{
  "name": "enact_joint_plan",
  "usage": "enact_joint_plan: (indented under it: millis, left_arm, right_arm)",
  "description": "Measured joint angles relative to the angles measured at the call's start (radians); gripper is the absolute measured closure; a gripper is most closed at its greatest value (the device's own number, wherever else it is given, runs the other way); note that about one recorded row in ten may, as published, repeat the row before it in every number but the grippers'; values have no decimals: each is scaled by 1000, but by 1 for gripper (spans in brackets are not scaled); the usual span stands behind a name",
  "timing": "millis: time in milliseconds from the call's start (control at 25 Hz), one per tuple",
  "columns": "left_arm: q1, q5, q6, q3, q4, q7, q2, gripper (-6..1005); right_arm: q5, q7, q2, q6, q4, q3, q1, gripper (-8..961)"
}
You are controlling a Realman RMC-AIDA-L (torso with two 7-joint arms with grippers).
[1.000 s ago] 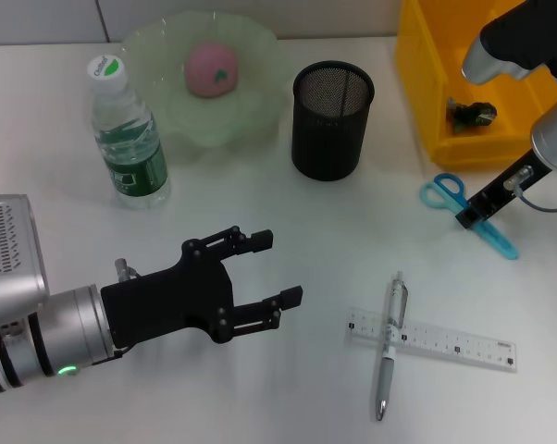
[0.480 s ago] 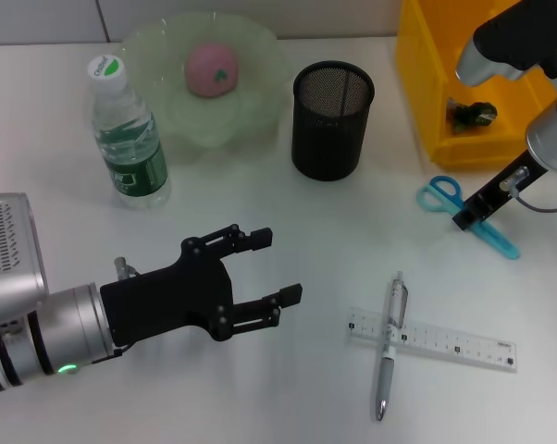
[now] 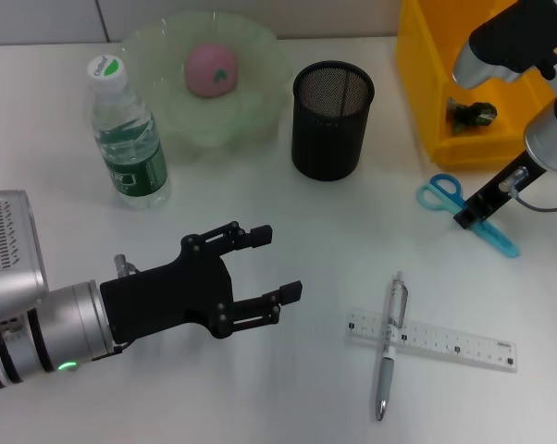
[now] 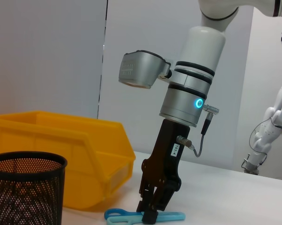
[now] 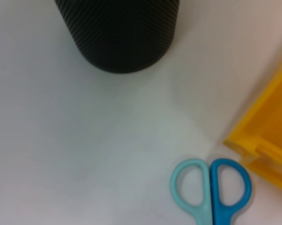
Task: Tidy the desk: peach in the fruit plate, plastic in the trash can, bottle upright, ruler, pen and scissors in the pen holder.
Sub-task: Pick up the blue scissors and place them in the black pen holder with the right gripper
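Head view shows you a green fruit plate [image 3: 260, 69] holding the peach [image 3: 210, 69], a black mesh pen holder [image 3: 332, 120] and a yellow trash can [image 3: 425, 83] with crumpled plastic [image 3: 470, 114] inside. Your right end effector [image 3: 471, 219] stands on the blue scissors [image 3: 440, 193] beside the can, clenched on scissors blades. Your left end effector [image 3: 274, 268] hovers released over the bench, well apart from pen [image 3: 390, 340] and ruler [image 3: 464, 344].

Overhead head view; low, close wrist views
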Motion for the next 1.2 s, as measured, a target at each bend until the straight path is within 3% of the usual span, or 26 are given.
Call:
enact_joint_plan:
  millis: [320, 640, 1200]
  left_arm:
    - [-1, 0, 0, -2, 1, 0, 0, 213]
    - [-1, -2, 0, -3, 3, -4, 2, 213]
    - [-1, -17, 3, -6, 6, -11, 5, 213]
  right_arm:
    - [15, -13, 1, -20, -51, -1, -9, 730]
    - [155, -139, 3, -107, -144, 0, -49, 730]
    - [537, -499, 3, -140, -261, 13, -264, 730]
